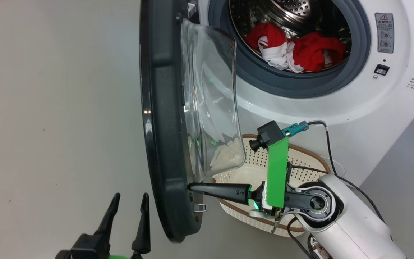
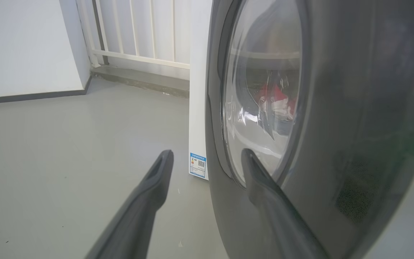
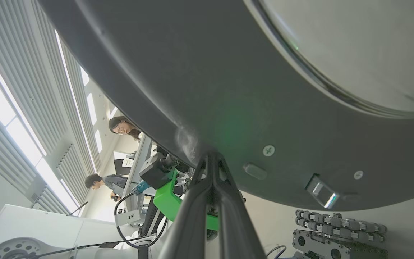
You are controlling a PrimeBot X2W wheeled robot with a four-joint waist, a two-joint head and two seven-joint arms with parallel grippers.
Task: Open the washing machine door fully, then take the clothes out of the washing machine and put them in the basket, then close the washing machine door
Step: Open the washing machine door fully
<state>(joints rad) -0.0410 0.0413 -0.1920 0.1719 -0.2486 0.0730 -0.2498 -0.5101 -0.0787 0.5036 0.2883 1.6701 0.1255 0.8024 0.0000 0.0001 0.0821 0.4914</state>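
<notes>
Right arm reaches across low, forearm over the basket (image 1: 302, 158), wrist turned so the fingers point sideways at the washing machine door (image 1: 164, 118). Right end effector (image 1: 192, 187) has its fingers pressed together, holding nothing, with the tips against the door's inner face near the bottom edge; the right wrist view shows the same contact (image 3: 210, 156). Left end effector (image 1: 130, 197) sits low on the door's outer side, fingers pointing up and spread wide, empty; whether it touches the door, can't tell. The door stands swung out, edge-on to the head camera. Red and white clothes (image 1: 311, 50) lie in the drum of the washing machine (image 1: 372, 100). The basket sits on the floor in front of the machine.
</notes>
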